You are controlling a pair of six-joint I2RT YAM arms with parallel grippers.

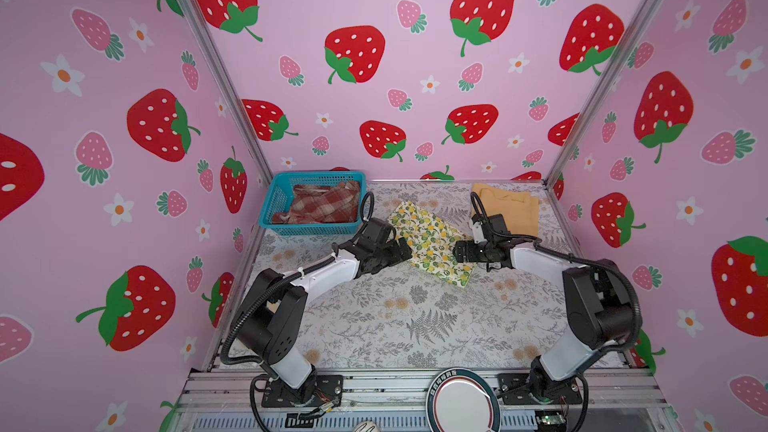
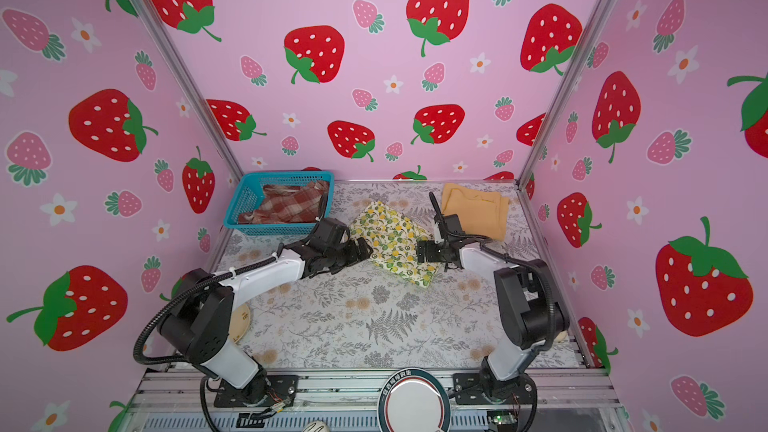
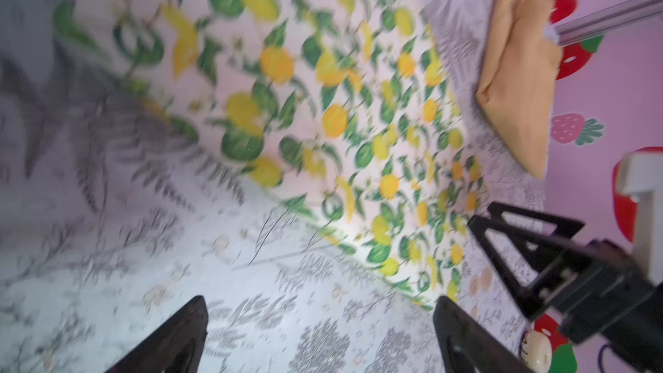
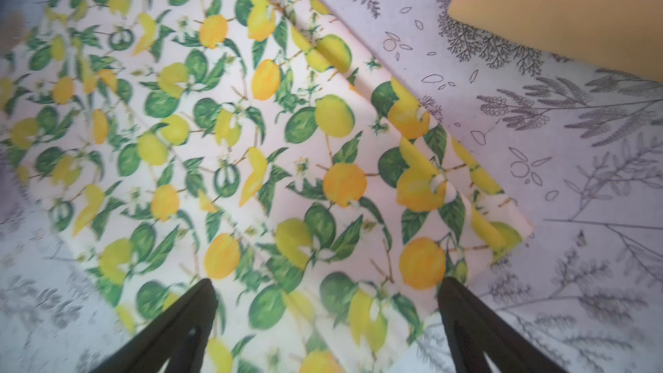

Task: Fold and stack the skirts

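While the plaid skirt (image 1: 326, 205) lay crumpled in the basket (image 1: 272, 201) at the far left, the left gripper (image 1: 404, 249) hung wide open and empty at the edge of the folded lemon skirt (image 1: 432, 238). On its other side the right gripper (image 1: 459, 252) gaped, empty too, and the yellow skirt (image 1: 513, 211) lay folded at the far right.

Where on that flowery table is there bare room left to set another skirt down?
Widest bare patch: the front half of the table, between the arm bases, short of the lemon skirt. The back is crowded: teal basket, mustard skirt, and the lemon skirt flanked by the open left gripper and right gripper.
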